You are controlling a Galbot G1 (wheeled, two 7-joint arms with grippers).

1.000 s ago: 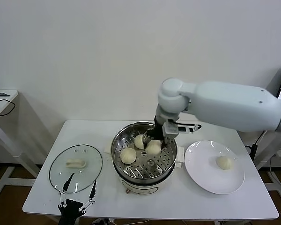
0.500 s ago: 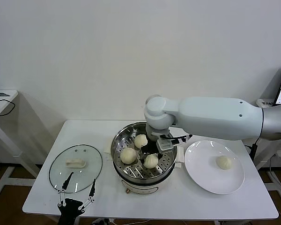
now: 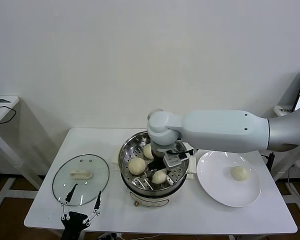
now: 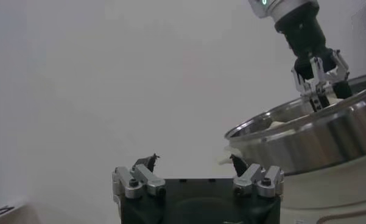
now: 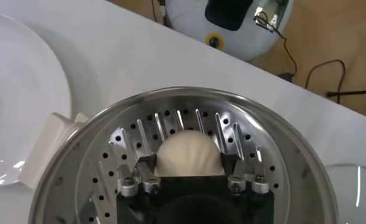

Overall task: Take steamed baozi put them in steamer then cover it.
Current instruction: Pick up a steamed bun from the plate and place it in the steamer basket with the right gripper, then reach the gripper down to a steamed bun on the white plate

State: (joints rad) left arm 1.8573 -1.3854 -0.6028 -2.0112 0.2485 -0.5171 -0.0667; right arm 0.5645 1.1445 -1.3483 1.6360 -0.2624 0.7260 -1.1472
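No brand, label or legible writing shows on any item. On a white rectangular table (image 3: 215, 220), a large round stainless-steel steamer (image 3: 135, 192) with a perforated steel tray and white base holds three cream-white pleated steamed baozi: one toward the tray's left (image 3: 136, 165), one at the back (image 3: 148, 151) partly hidden behind the arm, and one at the front (image 3: 159, 176). The right gripper (image 3: 166, 169), at the end of a white arm reaching in from the right, hangs low inside the pot directly over the front bun; the wrist camera shows that bun (image 5: 188, 156) resting on the tray between its parted fingers, which stand either side of it. A fourth bun (image 3: 239, 173) lies alone on a flat white round plate (image 3: 212, 190) just right of the steamer. The cover, a round clear glass lid (image 3: 95, 187) with a cream oblong handle, lies flat on the table left of the pot. The left gripper (image 3: 81, 201) waits at the near table edge beside the lid, its claw spread wide and empty.
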